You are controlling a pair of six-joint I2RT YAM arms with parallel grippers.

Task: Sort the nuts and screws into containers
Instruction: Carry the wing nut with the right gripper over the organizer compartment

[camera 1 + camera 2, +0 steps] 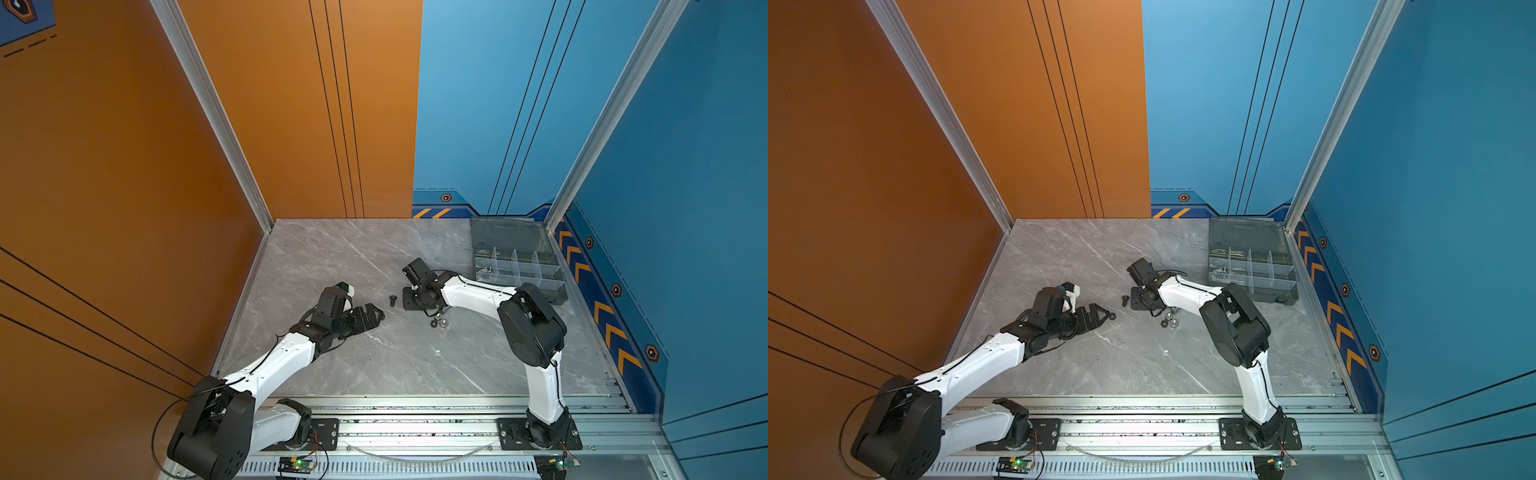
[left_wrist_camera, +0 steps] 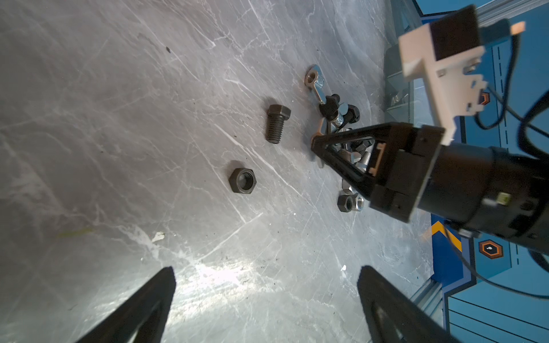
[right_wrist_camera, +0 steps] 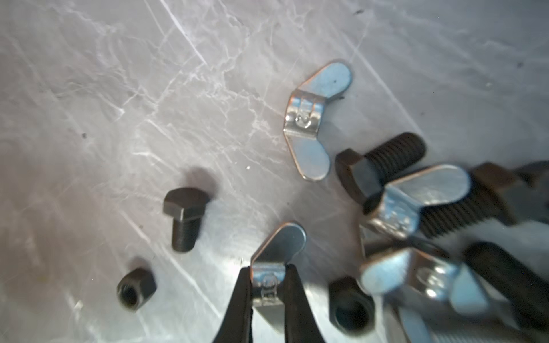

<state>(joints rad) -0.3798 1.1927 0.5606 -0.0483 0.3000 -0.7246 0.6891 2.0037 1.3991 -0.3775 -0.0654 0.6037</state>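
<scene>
In the right wrist view my right gripper [image 3: 269,268] is shut on the middle of a silver wing nut [image 3: 277,246], low over the table. Around it lie another wing nut [image 3: 315,118], a black screw [image 3: 185,216], a black nut [image 3: 135,289] and a heap of screws and nuts [image 3: 416,202]. Both top views show the right gripper [image 1: 411,300] pointing down at this heap. My left gripper [image 2: 266,268] is open and empty, short of a black nut [image 2: 242,180] and a black screw [image 2: 277,123]. The containers are compartments of the grey organiser box [image 1: 540,286] at the back right.
The box lid [image 1: 507,235] stands open against the back wall. Loose nuts [image 1: 438,322] lie just in front of the right wrist. One black screw [image 1: 392,300] lies between the two grippers. Cell walls enclose the marble table [image 1: 332,257] on three sides.
</scene>
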